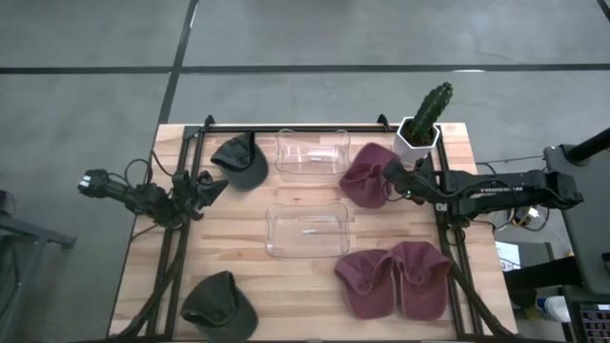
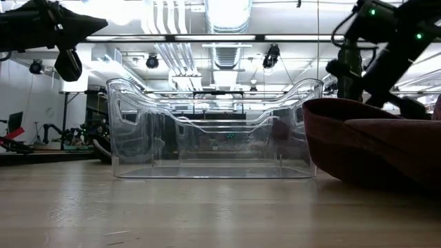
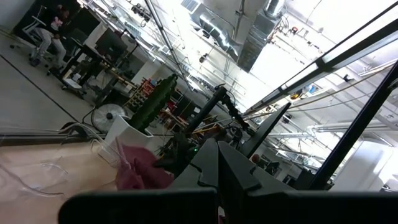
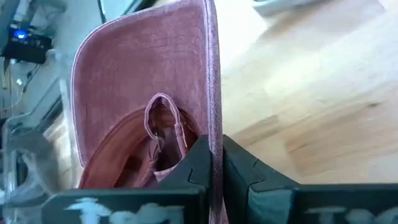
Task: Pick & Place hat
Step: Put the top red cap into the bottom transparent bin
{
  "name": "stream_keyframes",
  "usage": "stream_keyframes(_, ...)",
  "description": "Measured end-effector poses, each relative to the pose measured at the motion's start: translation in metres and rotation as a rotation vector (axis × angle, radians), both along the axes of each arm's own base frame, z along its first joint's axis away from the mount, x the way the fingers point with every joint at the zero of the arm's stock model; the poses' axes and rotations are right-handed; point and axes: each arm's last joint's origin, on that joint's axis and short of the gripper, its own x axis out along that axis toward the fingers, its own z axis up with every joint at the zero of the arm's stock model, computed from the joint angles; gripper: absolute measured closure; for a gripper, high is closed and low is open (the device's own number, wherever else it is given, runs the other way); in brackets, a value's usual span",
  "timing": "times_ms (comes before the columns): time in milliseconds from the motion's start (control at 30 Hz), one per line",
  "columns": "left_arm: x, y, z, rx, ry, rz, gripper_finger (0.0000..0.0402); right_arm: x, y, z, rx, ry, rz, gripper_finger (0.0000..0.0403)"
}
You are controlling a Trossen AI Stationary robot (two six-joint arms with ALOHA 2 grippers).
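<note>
A maroon hat [image 1: 365,177] sits right of the far clear bin [image 1: 313,152]. My right gripper [image 1: 395,178] is shut on it, and the right wrist view shows the hat [image 4: 140,74] from up close. Two more maroon hats [image 1: 394,278] lie on the table's near right, filling the right of the low view [image 2: 372,141]. A dark green hat [image 1: 240,160] lies left of the far bin, another [image 1: 219,305] at the near left. My left gripper [image 1: 213,186] hovers shut and empty just near-left of the far green hat, raised in the low view [image 2: 69,41]. My right gripper pinches the maroon hat's edge [image 4: 212,134] between its two fingers, beside the arched strap opening [image 4: 163,115] at the hat's back. The fingers come slanting down from the table's right. The hat extends away from the fingertips; whether it is clear of the table cannot be told.
A second clear bin [image 1: 307,229] stands at the table's middle and fills the low view [image 2: 213,131]. A cactus in a white pot [image 1: 424,119] stands at the far right corner, close behind my right gripper. Bare wood lies between the near hats.
</note>
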Motion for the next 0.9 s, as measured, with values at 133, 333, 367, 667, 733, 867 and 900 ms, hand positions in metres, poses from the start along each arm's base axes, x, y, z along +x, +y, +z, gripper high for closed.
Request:
stream_keyframes(133,0.0,0.0,0.0,0.0,0.0,0.0,0.0401,0.001,0.0,0.026,-0.03,0.017,0.05,0.039)
stream_keyframes(333,0.0,0.0,0.0,0.0,0.001,0.0,0.0401,-0.01,0.001,0.059,-0.03,0.106,0.076,0.039)
stream_keyframes(367,0.0,0.0,0.0,0.001,0.001,0.0,0.0401,-0.01,0.001,0.065,-0.039,0.103,0.088,0.039)
stream_keyframes(667,0.0,0.0,0.0,0.001,0.001,0.0,0.0401,0.007,-0.001,0.1,-0.171,-0.021,0.208,0.039)
stream_keyframes(733,0.0,0.0,0.0,-0.004,0.0,-0.001,0.0401,0.013,-0.002,0.105,-0.213,-0.073,0.229,0.039)
stream_keyframes(867,0.0,0.0,0.0,-0.028,-0.007,0.003,0.0401,0.026,-0.005,0.114,-0.304,-0.166,0.211,0.039)
stream_keyframes(900,0.0,0.001,0.0,-0.066,-0.015,0.013,0.0401,0.029,-0.005,0.116,-0.321,-0.183,0.214,0.039)
